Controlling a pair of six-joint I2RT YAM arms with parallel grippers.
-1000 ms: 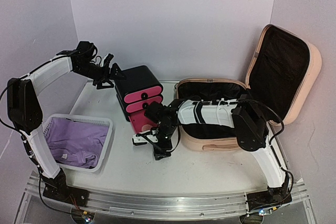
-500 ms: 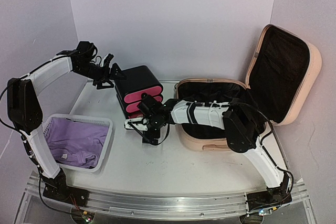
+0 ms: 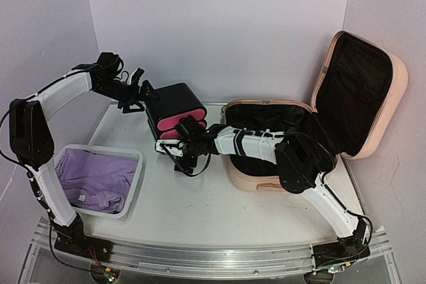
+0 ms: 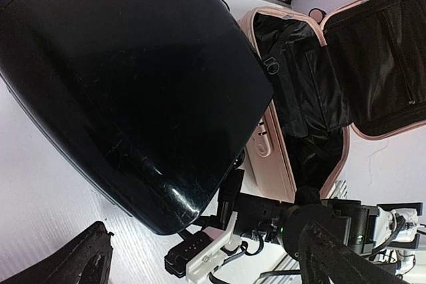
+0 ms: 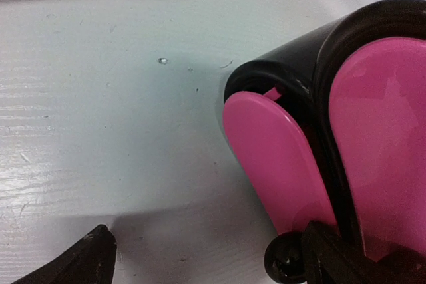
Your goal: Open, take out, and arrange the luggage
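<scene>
Swung further left, the right claw [image 3: 174, 155] stands wide before the one drawer box [image 3: 174, 103]; left claw [image 3: 138, 88] wide too. One basket [image 3: 136, 164]. One suitcase [image 3: 397, 91] — peach-pink, black-lined, lid up — sits far right.

Luggage [image 3: 346, 91]: peach-pink hard shell with black fabric lining, lying open. The base shell sits flat on the table [image 3: 200, 211], just right of the black-and-pink drawer box [image 3: 174, 106]. The lid stands raised at the base's far-right side, tilted back (lining faces the box).
</scene>
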